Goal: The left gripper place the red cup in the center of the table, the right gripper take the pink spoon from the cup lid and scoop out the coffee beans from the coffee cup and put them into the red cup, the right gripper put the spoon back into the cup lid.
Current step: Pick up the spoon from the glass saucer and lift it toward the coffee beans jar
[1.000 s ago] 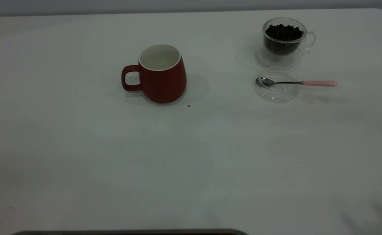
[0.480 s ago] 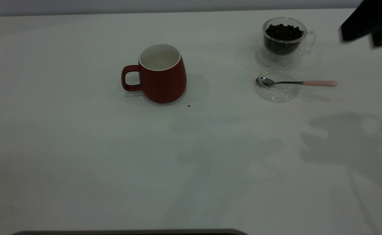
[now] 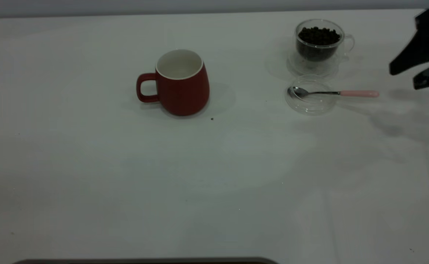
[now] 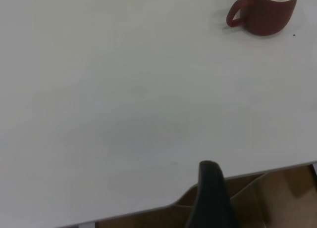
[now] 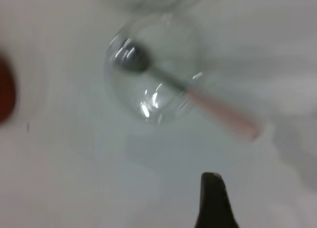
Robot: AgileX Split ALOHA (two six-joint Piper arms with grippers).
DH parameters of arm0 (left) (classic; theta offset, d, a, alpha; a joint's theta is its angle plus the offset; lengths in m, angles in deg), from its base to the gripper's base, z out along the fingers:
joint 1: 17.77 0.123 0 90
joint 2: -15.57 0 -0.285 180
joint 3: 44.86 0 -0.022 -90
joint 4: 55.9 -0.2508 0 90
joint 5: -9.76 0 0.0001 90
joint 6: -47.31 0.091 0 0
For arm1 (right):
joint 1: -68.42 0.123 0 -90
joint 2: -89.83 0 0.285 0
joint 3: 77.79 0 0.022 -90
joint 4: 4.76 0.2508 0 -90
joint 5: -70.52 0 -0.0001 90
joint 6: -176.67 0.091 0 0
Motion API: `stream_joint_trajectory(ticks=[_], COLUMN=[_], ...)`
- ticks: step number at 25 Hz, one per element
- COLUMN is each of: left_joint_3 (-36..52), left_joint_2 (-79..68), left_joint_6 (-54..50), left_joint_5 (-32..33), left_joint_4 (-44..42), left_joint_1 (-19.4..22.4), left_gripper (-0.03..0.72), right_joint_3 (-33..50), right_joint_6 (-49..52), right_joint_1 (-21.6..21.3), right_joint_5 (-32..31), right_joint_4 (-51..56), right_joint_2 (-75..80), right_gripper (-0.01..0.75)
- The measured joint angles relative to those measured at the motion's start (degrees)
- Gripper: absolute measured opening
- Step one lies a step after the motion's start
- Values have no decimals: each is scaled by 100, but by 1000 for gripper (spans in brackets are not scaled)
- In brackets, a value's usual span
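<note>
One step looked done: the red cup (image 3: 181, 82) sat upright mid-table, empty. Scooping hadn't started, since the pink spoon (image 3: 333, 93) lay across the cup lid (image 3: 311, 95), right in front of the coffee cup (image 3: 319, 44) full of beans. Right gripper (image 3: 414, 69) hung near the spoon handle, fingers spread, holding nothing. Left gripper (image 4: 212, 198) was parked at the table edge, open and empty. Plain white table (image 3: 126, 176), one stray bean (image 3: 212, 118) by the mug.

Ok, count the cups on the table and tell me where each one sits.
2. The red cup stands near the table's middle, handle toward the left arm's side. The glass coffee cup, full of beans, stands at the far right, just behind the cup lid holding the pink spoon.
</note>
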Motion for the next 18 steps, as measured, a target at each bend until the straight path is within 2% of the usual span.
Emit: stream_joint_trajectory(ticks=[6,11,18], left_joint_3=[0,0,0], left_joint_2=[0,0,0], left_joint_6=[0,0,0], left_joint_5=[0,0,0], left_joint_4=[0,0,0], left_joint_1=[0,0,0], left_gripper=[587,587,587], right_joint_3=[-626,-726,-746], right_joint_6=[-1014,-1297,-1771], right_joint_1=[-588,-795,-780], right_joint_5=[-1367,-1632,-2307], right_joint_4=[725,1080,1725], right_joint_2=[807,1356,1910], right_gripper=[547,547,547])
